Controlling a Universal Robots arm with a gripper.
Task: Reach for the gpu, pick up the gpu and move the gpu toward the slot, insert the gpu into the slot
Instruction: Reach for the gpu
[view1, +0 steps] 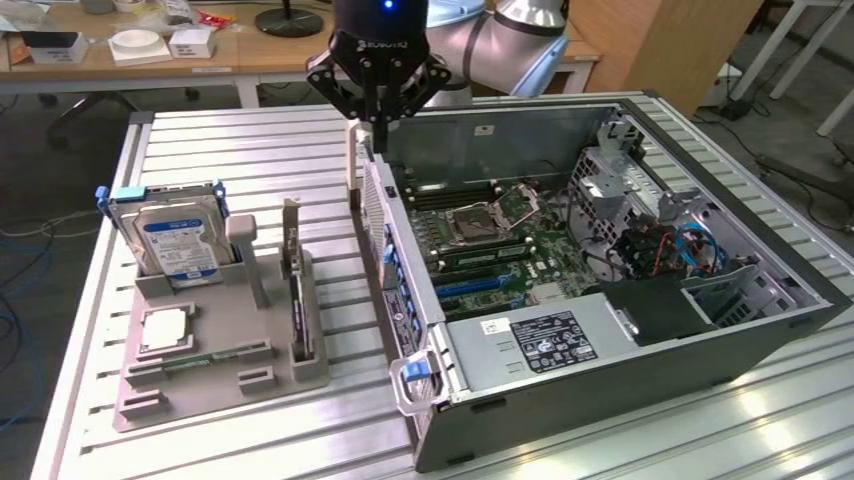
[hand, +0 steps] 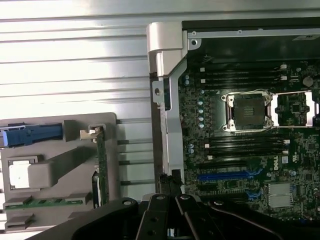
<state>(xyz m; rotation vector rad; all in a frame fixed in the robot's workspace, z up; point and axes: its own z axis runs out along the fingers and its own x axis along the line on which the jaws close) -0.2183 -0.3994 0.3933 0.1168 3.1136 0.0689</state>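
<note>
The gpu (view1: 298, 295) is a thin dark card standing on edge in the grey holder (view1: 214, 385), its pale bracket end up; in the wrist view the gpu (hand: 102, 167) runs along the holder (hand: 55, 172). My gripper (view1: 380, 135) hangs shut and holds nothing, above the rear wall of the open computer case (view1: 747, 330), to the exterior view's right of the gpu and well above it. Its dark fingers (hand: 172, 197) show over the case's edge. The blue slot (view1: 470, 285) lies on the motherboard inside the case, also seen as the blue slot (hand: 223, 176).
A silver blue-labelled hard drive (view1: 180, 240) stands in the holder beside the gpu, with a processor chip (view1: 163, 328) and a green memory stick (view1: 200, 357) lower down. A power supply (view1: 547, 340) and cables (view1: 687, 245) fill the case's near end. Ribbed metal table (view1: 240, 150) all around.
</note>
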